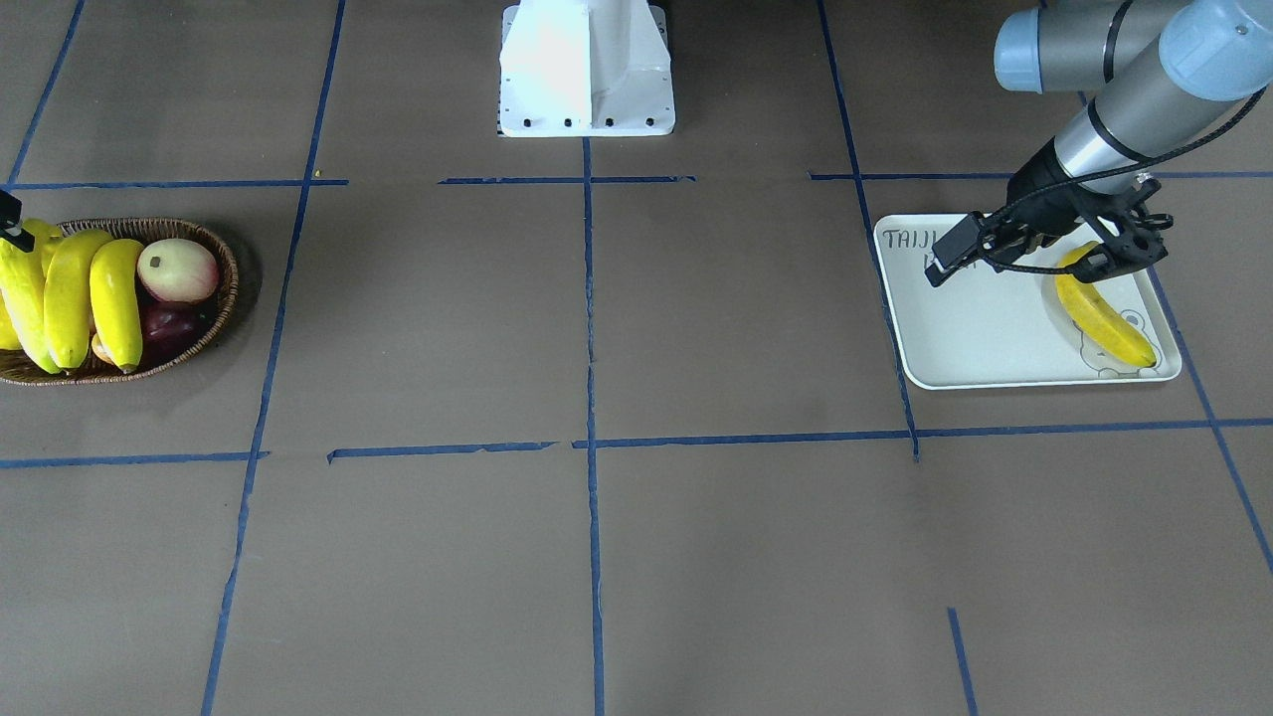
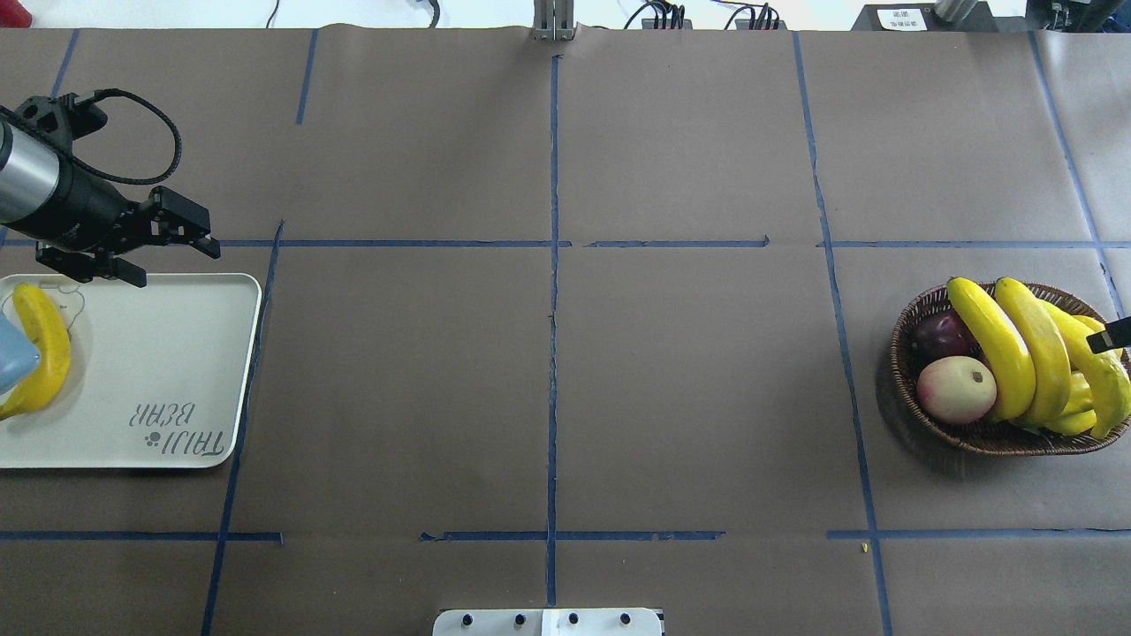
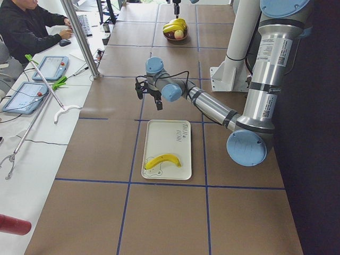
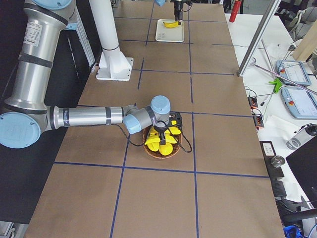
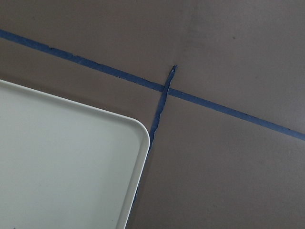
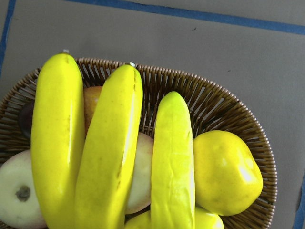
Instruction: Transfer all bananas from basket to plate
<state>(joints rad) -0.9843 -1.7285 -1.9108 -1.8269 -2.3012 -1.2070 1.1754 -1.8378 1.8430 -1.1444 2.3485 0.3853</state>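
One banana (image 2: pixel 44 353) lies on the white plate (image 2: pixel 159 353) at its bear-drawing end; it also shows in the front view (image 1: pixel 1104 318). My left gripper (image 2: pixel 137 274) hovers empty over the plate's far edge, beside that banana's tip, and looks open (image 1: pixel 1094 264). Three bananas (image 2: pixel 994 344) (image 2: pixel 1043 353) (image 2: pixel 1104 375) lie side by side across the brown wicker basket (image 2: pixel 910 353). My right gripper (image 2: pixel 1109 336) is right above them at the view's edge. Only a black tip shows, but the gripper is open. The right wrist view shows the bananas (image 6: pixel 109 143) close below.
The basket also holds a pale red apple-like fruit (image 2: pixel 956 389), a dark purple fruit (image 2: pixel 941 331) and a round yellow fruit (image 6: pixel 226 174). Blue tape lines (image 2: pixel 552 265) cross the brown table. The robot's white base (image 1: pixel 587 70) stands at the table's robot-side edge.
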